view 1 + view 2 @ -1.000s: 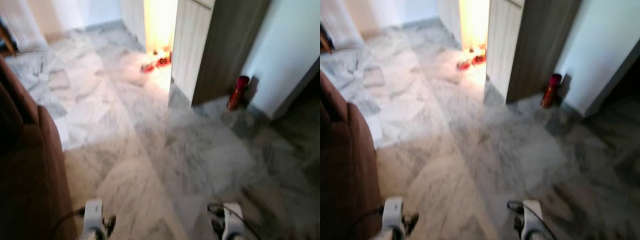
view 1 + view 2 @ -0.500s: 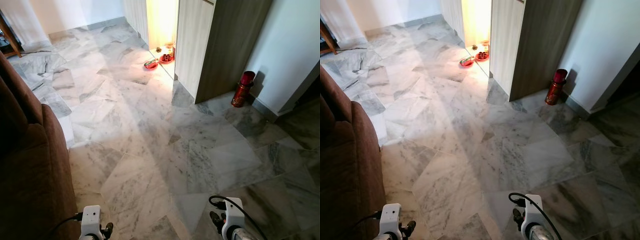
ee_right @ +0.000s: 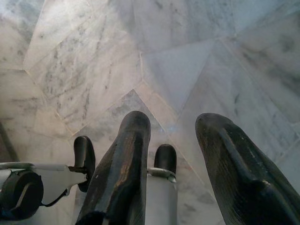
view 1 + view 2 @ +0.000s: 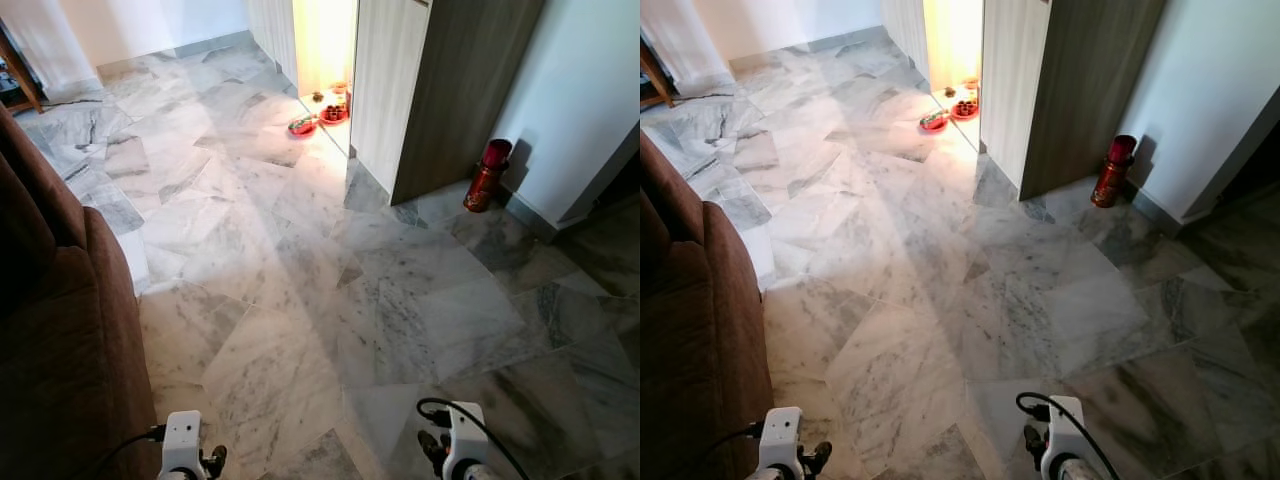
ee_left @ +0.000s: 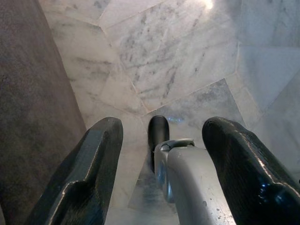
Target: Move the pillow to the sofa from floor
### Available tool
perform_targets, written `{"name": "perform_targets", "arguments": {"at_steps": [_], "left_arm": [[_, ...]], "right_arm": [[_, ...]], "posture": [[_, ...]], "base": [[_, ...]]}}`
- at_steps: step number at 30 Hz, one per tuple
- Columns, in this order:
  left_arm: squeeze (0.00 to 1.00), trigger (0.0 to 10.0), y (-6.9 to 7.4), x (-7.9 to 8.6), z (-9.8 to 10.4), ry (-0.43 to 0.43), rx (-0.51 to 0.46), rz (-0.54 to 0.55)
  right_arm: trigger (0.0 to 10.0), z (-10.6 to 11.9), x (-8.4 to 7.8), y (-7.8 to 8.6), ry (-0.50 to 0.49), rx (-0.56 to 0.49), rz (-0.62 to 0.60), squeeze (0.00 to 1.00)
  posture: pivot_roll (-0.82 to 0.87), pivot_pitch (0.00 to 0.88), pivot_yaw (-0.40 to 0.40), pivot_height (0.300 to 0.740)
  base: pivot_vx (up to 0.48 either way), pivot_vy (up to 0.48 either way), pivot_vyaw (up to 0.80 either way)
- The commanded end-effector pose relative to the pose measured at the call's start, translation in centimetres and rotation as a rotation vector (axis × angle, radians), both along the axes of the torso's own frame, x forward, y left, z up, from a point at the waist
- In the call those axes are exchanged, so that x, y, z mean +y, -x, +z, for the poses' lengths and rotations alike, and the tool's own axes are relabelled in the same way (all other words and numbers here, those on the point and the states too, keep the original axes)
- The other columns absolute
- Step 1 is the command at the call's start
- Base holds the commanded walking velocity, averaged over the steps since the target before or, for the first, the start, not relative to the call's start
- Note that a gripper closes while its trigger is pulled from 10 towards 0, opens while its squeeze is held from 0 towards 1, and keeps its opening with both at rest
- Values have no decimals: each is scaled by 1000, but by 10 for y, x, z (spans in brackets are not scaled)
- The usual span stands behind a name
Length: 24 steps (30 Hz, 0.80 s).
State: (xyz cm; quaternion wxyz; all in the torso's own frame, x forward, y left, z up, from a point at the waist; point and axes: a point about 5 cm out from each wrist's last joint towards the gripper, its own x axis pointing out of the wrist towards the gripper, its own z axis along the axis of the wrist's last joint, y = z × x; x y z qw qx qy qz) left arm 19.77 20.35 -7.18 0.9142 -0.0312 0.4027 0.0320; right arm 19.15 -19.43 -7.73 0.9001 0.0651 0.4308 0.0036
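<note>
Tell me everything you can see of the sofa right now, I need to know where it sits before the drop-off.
The sofa is brown, covered in what looks like a soft woven fabric. Only one end is visible: a rounded arm and part of the back, running along the robot's left side and cut off by the picture's edge. It stands on the grey-veined marble floor. The seat is out of view, so whether anything lies on it cannot be told. In the left wrist view its dark side sits close beside the left gripper, whose fingers are open, without touching it.
</note>
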Motion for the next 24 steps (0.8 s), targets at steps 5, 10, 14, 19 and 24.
{"name": "perform_targets", "arguments": {"at_steps": [5,10,14,19,24], "left_arm": [[0,10000,10,5,-5,-9,34,17],[0,10000,10,4,-5,-20,36,-3],[0,10000,10,3,-5,-20,38,-6],[0,10000,11,3,-5,-18,41,-12],[0,10000,11,3,-5,-18,41,-15]], "right_arm": [[10000,-5,2,8,-2,37,-19,0],[10000,-4,7,3,11,31,-2,0],[10000,-2,7,0,30,23,10,0],[10000,-6,8,8,16,47,-4,0],[10000,-7,5,12,16,59,-11,0]], "posture": [[114,139,38,740],[114,135,38,740],[115,133,37,740],[114,127,39,740],[114,128,40,740]], "base": [[0,0,0],[0,-61,0],[0,-322,0],[0,-338,315],[0,-338,0]]}}
